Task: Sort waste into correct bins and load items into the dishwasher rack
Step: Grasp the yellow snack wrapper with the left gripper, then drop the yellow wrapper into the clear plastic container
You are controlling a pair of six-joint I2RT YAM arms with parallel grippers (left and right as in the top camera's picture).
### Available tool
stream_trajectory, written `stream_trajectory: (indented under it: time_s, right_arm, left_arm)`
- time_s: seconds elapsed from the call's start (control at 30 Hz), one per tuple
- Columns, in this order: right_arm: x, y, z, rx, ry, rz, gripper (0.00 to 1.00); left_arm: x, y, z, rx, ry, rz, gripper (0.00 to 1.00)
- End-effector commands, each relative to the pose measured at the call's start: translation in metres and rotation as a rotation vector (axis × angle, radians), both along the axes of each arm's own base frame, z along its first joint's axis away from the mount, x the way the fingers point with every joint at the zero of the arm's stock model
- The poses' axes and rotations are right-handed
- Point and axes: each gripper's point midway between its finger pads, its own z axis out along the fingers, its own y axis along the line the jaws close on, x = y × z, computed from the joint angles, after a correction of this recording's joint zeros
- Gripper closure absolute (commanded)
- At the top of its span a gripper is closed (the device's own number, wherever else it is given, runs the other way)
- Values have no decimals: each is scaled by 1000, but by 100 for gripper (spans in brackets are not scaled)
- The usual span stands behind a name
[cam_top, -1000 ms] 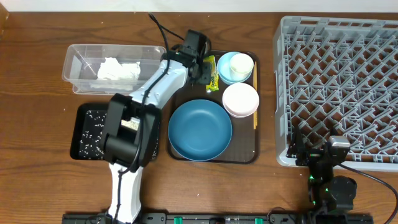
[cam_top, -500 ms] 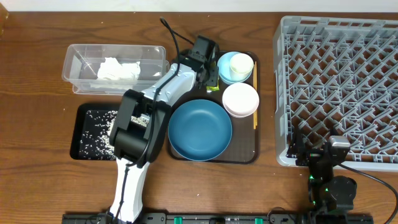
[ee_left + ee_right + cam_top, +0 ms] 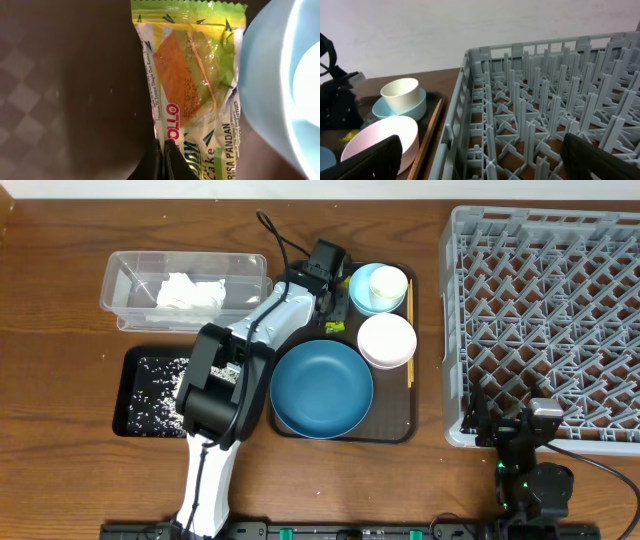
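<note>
The left claw (image 3: pixel 163 157), tips pressed together, meets the long left side of the yellow-green snack wrapper (image 3: pixel 192 85); whether it pinches the film cannot be told. The wrapper lies flat on the brown tray (image 3: pixel 395 420), just beside the light-blue bowl (image 3: pixel 265 90). The right claw (image 3: pixel 480 167) sits spread wide at the grey rack (image 3: pixel 535 115), well apart.

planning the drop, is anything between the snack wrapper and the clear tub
Nothing visible: only the rim of the brown tray and bare table lie between the snack wrapper and the clear tub. The left gripper is shut on the wrapper's edge.
</note>
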Motion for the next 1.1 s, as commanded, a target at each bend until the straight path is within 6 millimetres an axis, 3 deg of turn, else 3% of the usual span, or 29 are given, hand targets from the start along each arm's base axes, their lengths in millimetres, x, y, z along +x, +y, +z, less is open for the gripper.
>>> stream_trajectory:
  time_s: [0.0,0.23,0.3,0.4,0.53,0.7,0.93,1.0,1.07]
  right_arm:
    - [0,-3,-2,-14,3,-11,1]
    - [0,-3,-2,-14,3,-11,1]
    - [0,-3,-2,-14,3,-11,1]
    - [0,-3,-2,-14,3,-11,1]
    - [0,-3,-2,-14,3,-11,1]
    - [0,-3,-2,-14,3,-11,1]
    - [0,-3,-2,-14,3,-11,1]
    - [0,-3,-2,-14,3,-11,1]
    - [0,-3,-2,-14,3,-11,1]
  left_arm:
    - [9,13,46,-3,-74,77,93]
    - [22,73,155,22,-287,294,94]
    - [22,97,183,19,-339,365,94]
    - [17,149,209,37,-375,565,94]
    - [7,205,203,16,-319,800,94]
    - [1,244,178,-59,-237,1091,93]
    - [-1,253,166,-61,-200,1144,68]
    - [-3,252,165,-61,-192,1142,55]
    - [-5,252,164,-55,-179,1140,51]
